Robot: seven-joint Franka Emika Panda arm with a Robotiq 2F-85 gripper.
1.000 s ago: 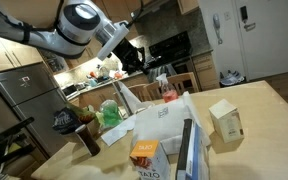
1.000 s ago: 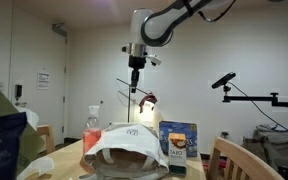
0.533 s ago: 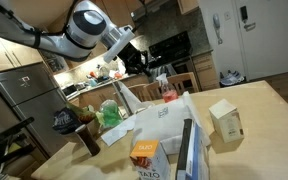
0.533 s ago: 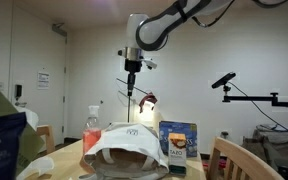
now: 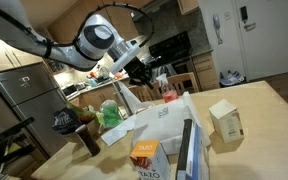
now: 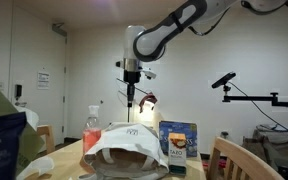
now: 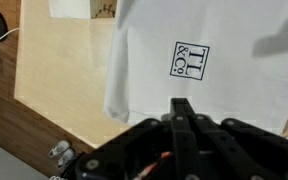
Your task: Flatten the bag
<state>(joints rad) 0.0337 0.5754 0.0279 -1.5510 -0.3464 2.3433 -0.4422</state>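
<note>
In an exterior view, at the far left of the table (image 5: 274, 120), stands what looks like a dark cup (image 5: 87, 139), though that corner is too dim to be sure. Just right of it sits a small green bag (image 5: 111, 112). Above and a little further right the gripper (image 5: 147, 76) hangs in the air, well clear of everything. Its fingers are pressed together with nothing between them, which the wrist view confirms (image 7: 182, 108). A closed gripper makes a blunt tip, which I judge suits pushing down on soft material better than an open one would.

The bag (image 5: 162, 120) lies in the middle of the table, below the gripper and slightly right of it. It is white, crinkled and puffed up, so the flattening is not yet done. From the wrist its dark printed logo shows directly beneath the fingers. An orange box (image 5: 144, 154) stands at its near edge, and a beige carton (image 5: 224, 121) sits apart to the right.

The table is pale wood, bare toward the right. Behind it is a home kitchen with a steel fridge (image 5: 24, 95) and wooden cabinets.
</note>
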